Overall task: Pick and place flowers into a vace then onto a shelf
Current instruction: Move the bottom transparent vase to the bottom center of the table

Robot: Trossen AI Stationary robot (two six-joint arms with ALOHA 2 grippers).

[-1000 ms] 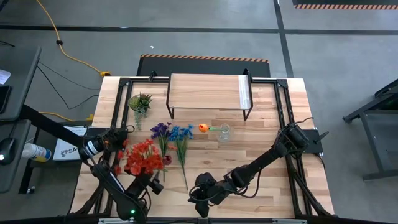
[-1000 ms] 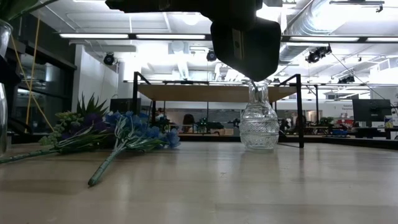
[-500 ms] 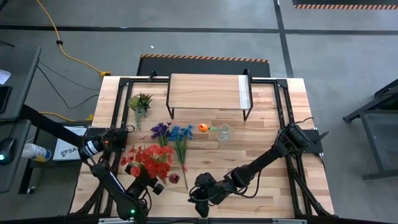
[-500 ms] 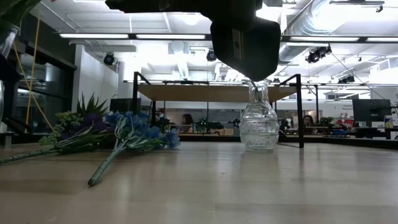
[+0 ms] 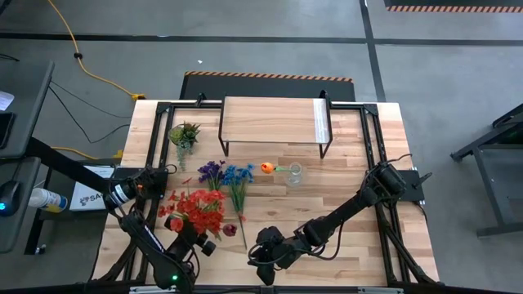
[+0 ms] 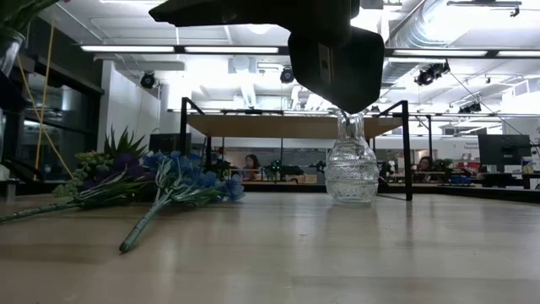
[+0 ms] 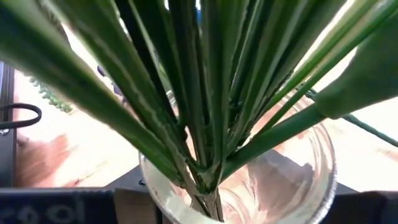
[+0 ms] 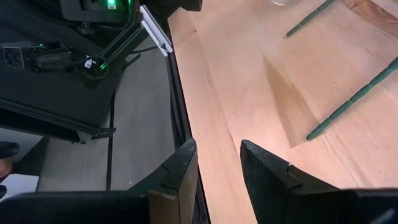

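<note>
A clear glass vase holds a bunch of red flowers. Their green stems fill the left wrist view. My left gripper is shut on this vase near the table's near-left corner. The vase also shows at the left edge of the low view. My right gripper is open and empty, low over the near edge. Purple flowers and blue flowers lie flat on the table, and an orange flower stands in a second, small vase. The shelf stands at the far side. My left gripper pinches the glass vase between its two fingers, one on each side of the wall just below the rim. The red flowers lean out of the vase toward the table's far side. I cannot tell whether the base touches the table.
A small cut-glass vase holds the orange flower and also shows in the low view. A green spiky plant sits left of the shelf. Loose flower stems lie ahead of my right gripper. Bare wood lies right of the small vase.
The vase in my left gripper has tipped, and the red blooms have swung slightly toward the table's right. One bloom now hangs apart at the bunch's near-right side. The right arm has kept nearly still.
</note>
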